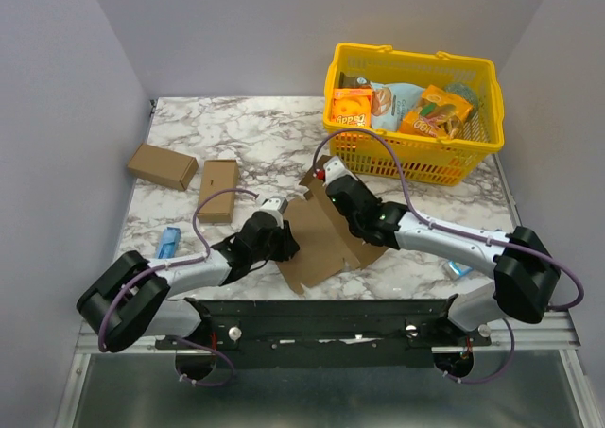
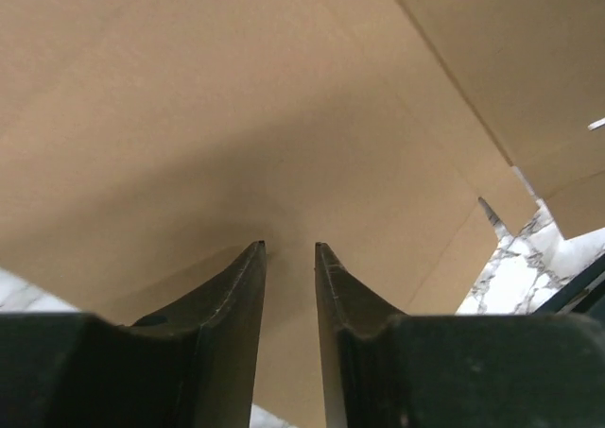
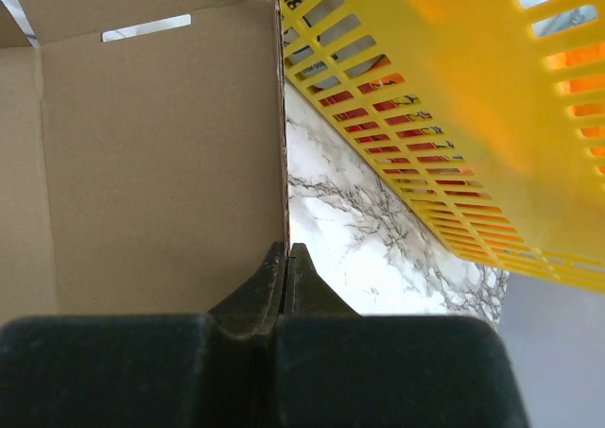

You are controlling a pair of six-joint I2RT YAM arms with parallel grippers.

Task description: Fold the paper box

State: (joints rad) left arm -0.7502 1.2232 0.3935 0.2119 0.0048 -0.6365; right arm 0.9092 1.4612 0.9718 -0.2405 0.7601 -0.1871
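Paper box [image 2: 284, 116] — cut off along top and left edges; yellow basket [image 3: 492, 116] — blurred, cropped at upper right

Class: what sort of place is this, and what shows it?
Probably a robotics test cell: a plain-walled, marble-patterned table, a left arm and right arm bolted at its edge, and props like the paper box and yellow basket.

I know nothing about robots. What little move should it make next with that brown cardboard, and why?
Probably the right gripper should swing the panel it pinches inward, away from the yellow basket. Its jaws are shut on the edge of the paper box's raised panel, which stands close beside the basket, while the left gripper sits open close to the flat part, holding nothing.
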